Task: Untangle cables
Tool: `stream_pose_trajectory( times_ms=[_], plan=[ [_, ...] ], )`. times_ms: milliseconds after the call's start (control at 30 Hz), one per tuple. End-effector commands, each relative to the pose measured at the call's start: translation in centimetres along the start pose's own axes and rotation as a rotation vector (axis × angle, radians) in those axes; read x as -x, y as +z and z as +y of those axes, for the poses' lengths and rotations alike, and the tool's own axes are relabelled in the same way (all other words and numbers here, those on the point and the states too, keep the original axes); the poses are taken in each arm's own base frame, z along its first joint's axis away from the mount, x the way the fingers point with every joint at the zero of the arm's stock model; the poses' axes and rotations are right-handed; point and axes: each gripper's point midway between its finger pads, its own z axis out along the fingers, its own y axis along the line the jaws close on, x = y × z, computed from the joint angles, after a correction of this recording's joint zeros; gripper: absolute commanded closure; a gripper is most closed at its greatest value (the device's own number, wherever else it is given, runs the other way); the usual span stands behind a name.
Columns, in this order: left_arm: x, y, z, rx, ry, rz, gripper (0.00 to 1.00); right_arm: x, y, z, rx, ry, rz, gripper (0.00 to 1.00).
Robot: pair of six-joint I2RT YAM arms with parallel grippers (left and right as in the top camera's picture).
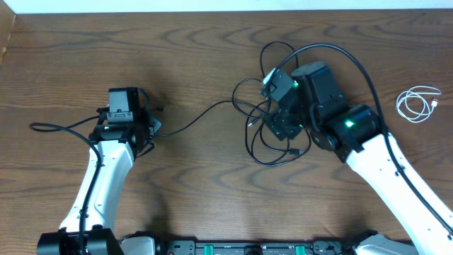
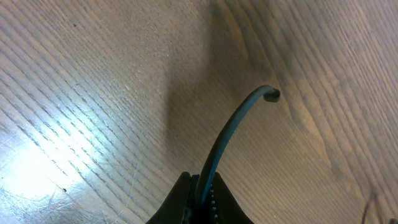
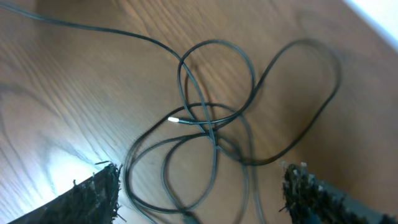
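Left gripper [image 2: 200,193] clamps a black cable [image 2: 231,124]; right gripper [image 3: 199,186] gapes wide.
Tangle [image 3: 211,121] lies under it, near the middle of the desk [image 1: 191,57].

Brown wood-grain tabletop [image 1: 198,184], smooth, semi-gloss, bright glare patches. Thin black cables [image 3: 217,42]: smooth rubbery sheath, slight sheen. The white cable [image 1: 417,104] looks like smooth plastic. On the right claw [image 3: 199,186] the fingers [image 3: 93,193] are black, rough, fuzzy-edged. The left claw [image 2: 200,202] is dark, matt, finely ridged inside. White arm shells [image 1: 106,177]: smooth plastic.
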Motion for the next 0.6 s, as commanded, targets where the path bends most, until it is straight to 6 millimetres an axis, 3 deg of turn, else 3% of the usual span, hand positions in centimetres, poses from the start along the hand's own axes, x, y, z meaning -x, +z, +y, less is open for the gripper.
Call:
stream_pose_trajectory(
  times_ms=[0, 233, 400, 567],
  plan=[
    [0.7, -0.1, 0.1, 0.01, 0.01, -0.018, 0.92, -1.7, 2.9, 0.2, 0.028, 0.206, 0.084, 0.18],
    [0.7, -0.1, 0.1, 0.01, 0.01, -0.018, 0.92, -3.2, 8.1, -0.5, 0.007, 0.269, 0.165, 0.29],
    [0.7, -0.1, 0.1, 0.01, 0.01, -0.018, 0.92, -3.8, 10.8, -4.2, -0.153, 0.435, 0.154, 0.24],
    [0.7, -0.1, 0.1, 0.01, 0.01, -0.018, 0.92, -4.3, 13.5, -4.8, -0.131, 0.481, 0.149, 0.21]
  ],
)
